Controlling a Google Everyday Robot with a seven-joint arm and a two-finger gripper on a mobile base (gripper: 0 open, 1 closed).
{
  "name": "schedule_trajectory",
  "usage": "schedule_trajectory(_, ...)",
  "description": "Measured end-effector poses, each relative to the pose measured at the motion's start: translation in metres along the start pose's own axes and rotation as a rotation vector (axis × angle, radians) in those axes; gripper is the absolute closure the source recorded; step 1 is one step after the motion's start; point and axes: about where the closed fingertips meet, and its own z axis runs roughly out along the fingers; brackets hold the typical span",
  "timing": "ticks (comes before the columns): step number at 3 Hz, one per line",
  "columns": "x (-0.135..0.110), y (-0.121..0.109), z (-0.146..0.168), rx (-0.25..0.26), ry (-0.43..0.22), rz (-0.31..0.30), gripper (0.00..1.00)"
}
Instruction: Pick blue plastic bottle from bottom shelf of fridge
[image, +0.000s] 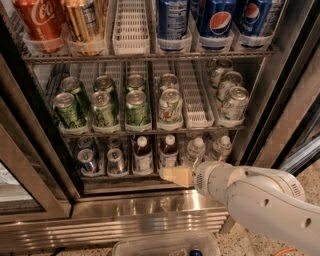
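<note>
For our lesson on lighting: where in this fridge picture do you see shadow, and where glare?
Camera view: the bottom shelf lies in shadow under the green cans; glare streaks the steel base; the gripper, at that shelf's front edge before a brown bottle, is well lit.

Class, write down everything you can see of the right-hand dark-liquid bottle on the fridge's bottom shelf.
The blue plastic bottle is small and holds dark brown liquid, with a white screw cap and a pale label. It stands upright on the bottom shelf, with a matching bottle on its left and a clear water bottle on its right. The gripper sits just in front, hiding its base.
</note>
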Motion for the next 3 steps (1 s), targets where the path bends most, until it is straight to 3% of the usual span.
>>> schedule_trajectory(2,0.010,0.009,0.004,-0.018,-0.007,0.007,0.00)
schedule_trajectory(3,0.039,0.026,0.018,-0.062,-0.003,0.027,0.00)
